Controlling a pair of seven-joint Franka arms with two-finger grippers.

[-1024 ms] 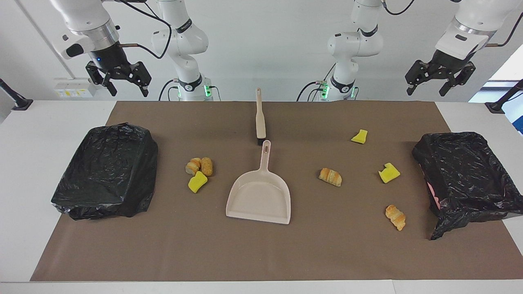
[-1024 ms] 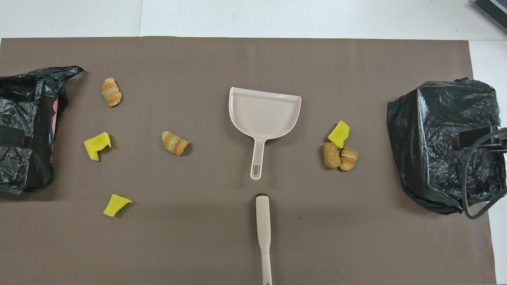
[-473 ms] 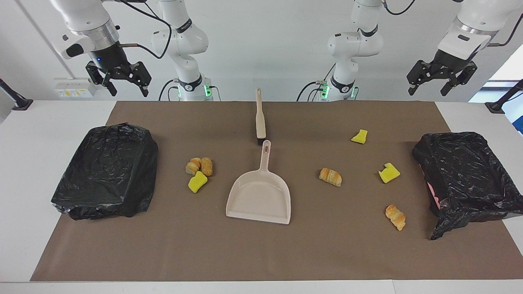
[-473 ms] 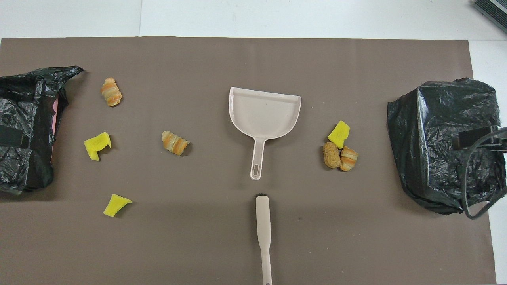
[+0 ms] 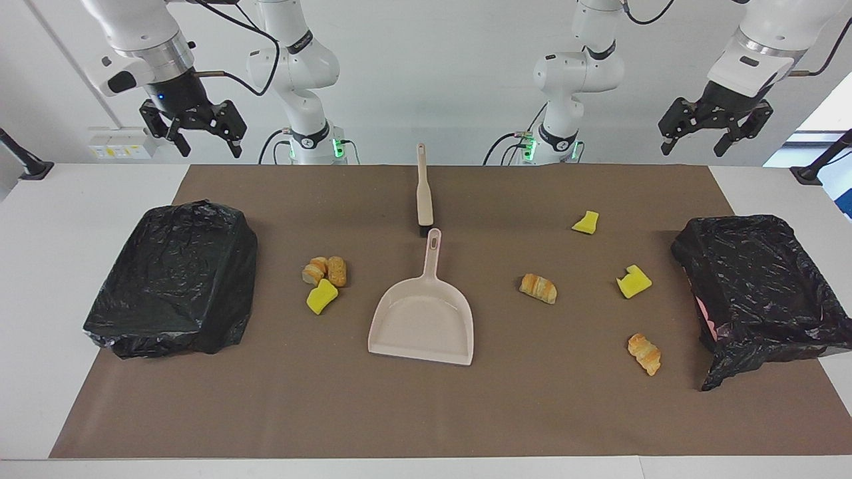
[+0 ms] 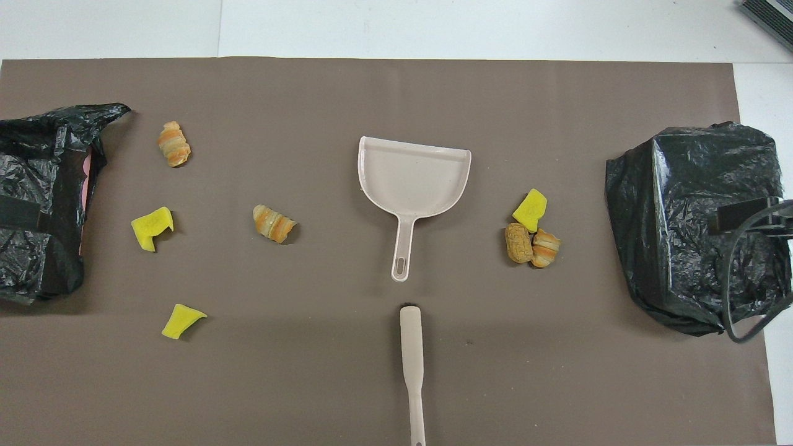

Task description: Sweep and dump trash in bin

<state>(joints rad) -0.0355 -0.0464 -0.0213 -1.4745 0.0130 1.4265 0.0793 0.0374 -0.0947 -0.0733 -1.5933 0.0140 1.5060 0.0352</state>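
The trash is scattered on the brown mat. Toward the left arm's end lie two yellow chunks and two bread pieces. Toward the right arm's end a yellow chunk touches a cluster of bread pieces. A beige dustpan lies mid-mat, handle toward the robots. The brush lies just past that handle. Two bins lined with black bags stand at the mat's ends. My right gripper and left gripper hang open and empty, high in the air, each over its own end's bin.
The brown mat covers most of the white table. A black cable loop hangs over the bin at the right arm's end. Pink shows under the bag of the bin at the left arm's end.
The left gripper has shifted slightly in the air. The right gripper is almost still, and nothing on the table has moved.
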